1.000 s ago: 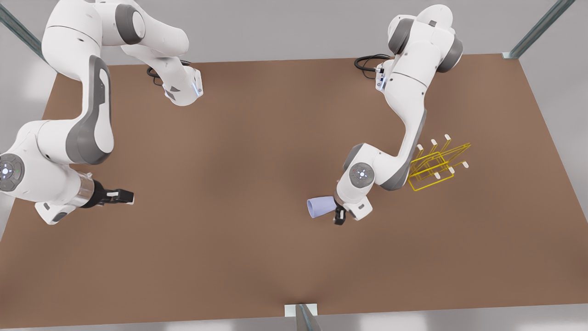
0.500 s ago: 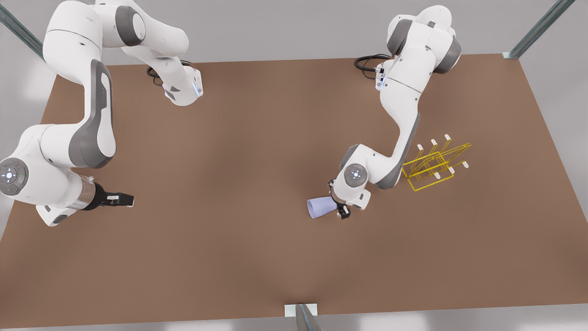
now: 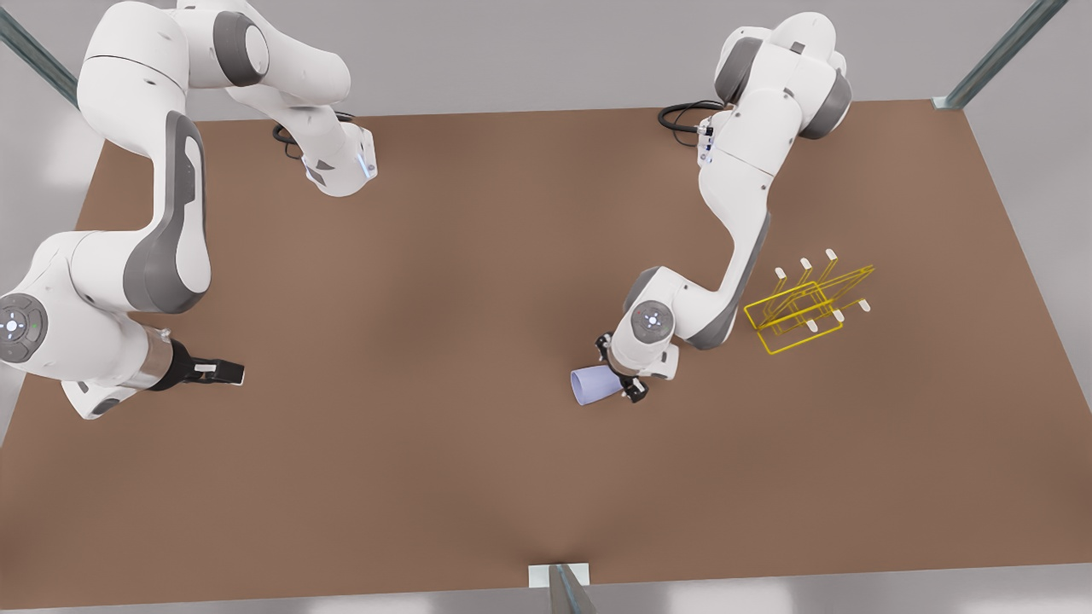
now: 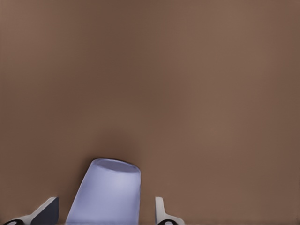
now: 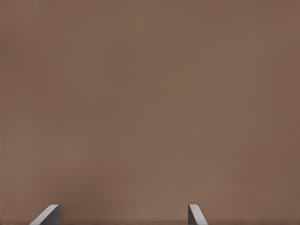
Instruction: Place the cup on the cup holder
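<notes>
Your cup (image 3: 595, 384) lies on its side on the brown counter (image 3: 444, 477), well apart from the cup holder (image 3: 806, 309), with the white arm between the two. Its wider mouth faces away from the cup holder and its narrower base points back toward it.

Your left end effector (image 3: 621, 373) sits at that narrow base end, fingers (image 4: 161, 214) spread to either side of the cup body with a gap on each side, so nothing is gripped yet.

Your right end effector (image 3: 223, 372) waits far from the cup holder, over bare counter; its fingers (image 5: 196, 215) stand wide apart and hold nothing.

Judge the cup as light, rigid and matte, so it should grip well, but the taper can squeeze it out toward the narrow end. Close across the body, squarely, a little toward the mouth from the base. Being round and on its side, it may roll if one finger touches first.
</notes>
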You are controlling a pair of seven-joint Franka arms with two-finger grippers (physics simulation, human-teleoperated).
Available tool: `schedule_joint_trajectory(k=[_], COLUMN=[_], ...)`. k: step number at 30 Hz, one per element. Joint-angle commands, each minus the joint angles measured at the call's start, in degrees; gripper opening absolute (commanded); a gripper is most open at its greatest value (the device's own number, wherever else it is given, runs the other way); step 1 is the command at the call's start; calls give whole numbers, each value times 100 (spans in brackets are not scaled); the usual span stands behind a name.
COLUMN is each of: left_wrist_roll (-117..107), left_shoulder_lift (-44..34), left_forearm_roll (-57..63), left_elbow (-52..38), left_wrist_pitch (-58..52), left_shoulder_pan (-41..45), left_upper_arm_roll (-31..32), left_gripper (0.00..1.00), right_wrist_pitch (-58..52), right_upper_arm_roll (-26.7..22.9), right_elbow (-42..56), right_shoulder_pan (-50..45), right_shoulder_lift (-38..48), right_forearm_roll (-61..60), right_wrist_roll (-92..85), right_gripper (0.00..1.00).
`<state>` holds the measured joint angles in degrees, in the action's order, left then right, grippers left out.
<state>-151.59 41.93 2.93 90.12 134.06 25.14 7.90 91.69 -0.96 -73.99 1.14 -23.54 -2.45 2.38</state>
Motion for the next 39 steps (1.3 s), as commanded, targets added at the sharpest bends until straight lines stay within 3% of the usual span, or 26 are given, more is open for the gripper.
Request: schedule_joint_trajectory(k=[1, 39], left_wrist_roll=[-890, -908], left_shoulder_lift=[8, 553], left_forearm_roll=[-3, -3], left_elbow=[-3, -73], left_wrist_pitch=[209, 727], left_shoulder_pan=[17, 377], left_upper_arm_roll=[1, 10], left_gripper=[100, 100], right_wrist_pitch=[-20, 7], right_upper_arm_roll=[0, -9], right_elbow=[-1, 43], right_shoulder_pan=[9, 52], right_shoulder_lift=[7, -28], right_forearm_roll=[-10, -1], right_wrist_roll=[43, 123], right_gripper=[100, 100])
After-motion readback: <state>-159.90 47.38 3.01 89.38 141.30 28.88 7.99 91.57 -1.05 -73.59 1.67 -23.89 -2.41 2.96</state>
